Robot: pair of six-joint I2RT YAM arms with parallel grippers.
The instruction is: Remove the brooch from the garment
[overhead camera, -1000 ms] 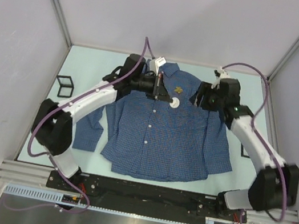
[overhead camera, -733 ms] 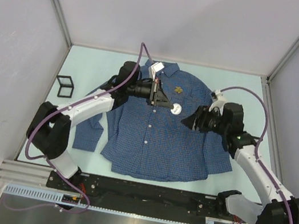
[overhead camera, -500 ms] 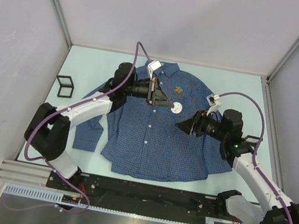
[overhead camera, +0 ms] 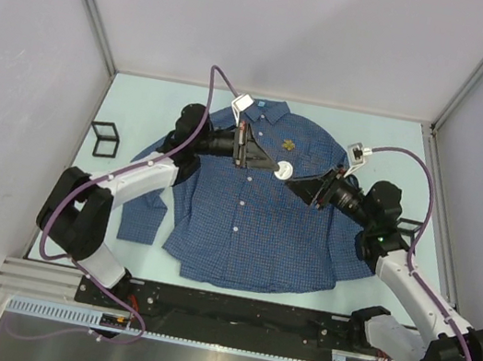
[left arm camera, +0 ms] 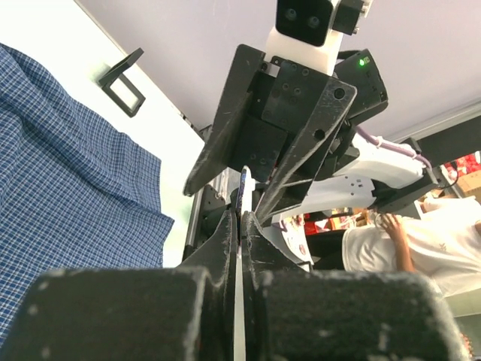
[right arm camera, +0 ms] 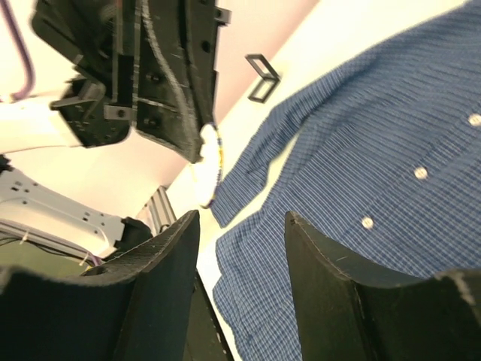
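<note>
No text, brand, number or sign can be read in any view. The white disc (overhead camera: 285, 171) at the tips of the left hand (overhead camera: 275, 169) shows a plain face from above, with no print that can be made out. In the left wrist view, red-and-white shapes (left arm camera: 462, 169) far beyond the hand, at the right edge, are too blurred to read.

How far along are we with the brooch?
Done: nothing yet; the brooch sits on the garment. In hand: the left gripper pinches a white disc; the right gripper, open, faces it. Left: getting the brooch off.
</note>
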